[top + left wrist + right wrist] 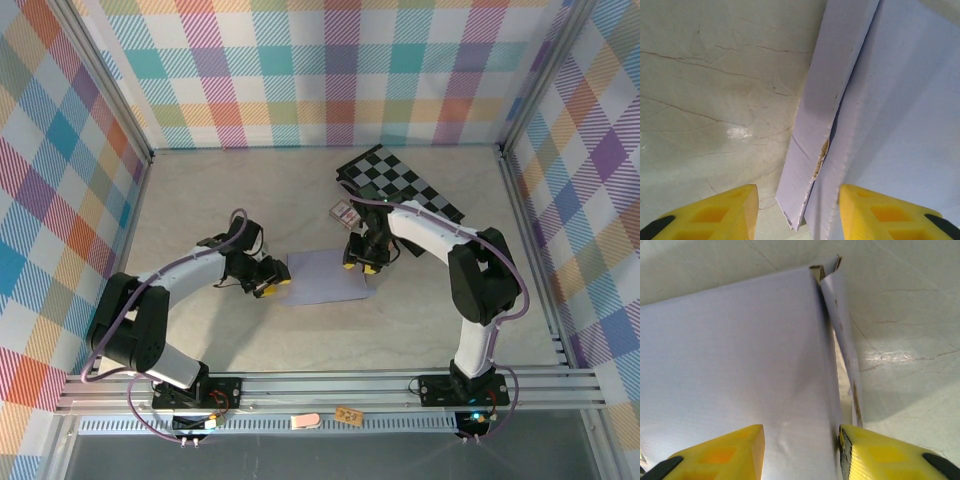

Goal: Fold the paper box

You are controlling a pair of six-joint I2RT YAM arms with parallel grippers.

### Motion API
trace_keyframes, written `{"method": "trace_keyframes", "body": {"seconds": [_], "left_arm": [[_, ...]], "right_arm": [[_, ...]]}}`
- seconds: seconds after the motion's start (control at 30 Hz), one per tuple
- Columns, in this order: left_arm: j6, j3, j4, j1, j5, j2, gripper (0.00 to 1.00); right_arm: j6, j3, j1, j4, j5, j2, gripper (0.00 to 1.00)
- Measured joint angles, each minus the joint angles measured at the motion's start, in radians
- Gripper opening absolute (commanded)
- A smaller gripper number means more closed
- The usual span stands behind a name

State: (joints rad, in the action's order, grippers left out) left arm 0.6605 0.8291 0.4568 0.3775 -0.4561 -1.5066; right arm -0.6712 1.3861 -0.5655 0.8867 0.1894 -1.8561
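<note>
The paper box (325, 277) lies flat on the table between my two arms, pale lavender and folded into a shallow rectangle. My left gripper (272, 284) is at its left end. In the left wrist view the left gripper (799, 215) stands open. A loose side flap (812, 130) with a torn, brownish edge runs between its yellow fingertips (715, 215), touching neither. My right gripper (362, 264) is at the box's far right corner. In the right wrist view the right gripper (801, 455) is open over the top panel (740, 355), and a side flap (845, 350) stands slightly away from the box.
A black-and-white checkerboard (400, 185) lies at the back right, just behind the right arm. A small patterned card pack (345, 213) sits beside it, close to the right gripper. Checked walls close in the marbled table (200, 200) on three sides.
</note>
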Motion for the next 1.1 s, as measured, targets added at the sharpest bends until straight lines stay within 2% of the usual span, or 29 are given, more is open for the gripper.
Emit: {"method": "trace_keyframes", "body": {"seconds": [0.57, 0.7, 0.83, 1.1], "left_arm": [[-0.023, 0.006, -0.017, 0.014, 0.000, -0.037, 0.39], [-0.023, 0.006, -0.019, 0.015, 0.000, -0.042, 0.37], [-0.023, 0.006, -0.026, 0.020, 0.000, -0.046, 0.34], [-0.023, 0.006, -0.042, 0.022, 0.000, -0.055, 0.29]], "right_arm": [[0.053, -0.084, 0.016, 0.015, -0.017, 0.036, 0.50], [0.059, -0.110, 0.016, -0.011, 0.005, 0.036, 0.46], [0.059, -0.128, 0.016, -0.042, 0.018, 0.035, 0.37], [0.059, -0.162, 0.016, -0.086, 0.028, 0.035, 0.31]]}}
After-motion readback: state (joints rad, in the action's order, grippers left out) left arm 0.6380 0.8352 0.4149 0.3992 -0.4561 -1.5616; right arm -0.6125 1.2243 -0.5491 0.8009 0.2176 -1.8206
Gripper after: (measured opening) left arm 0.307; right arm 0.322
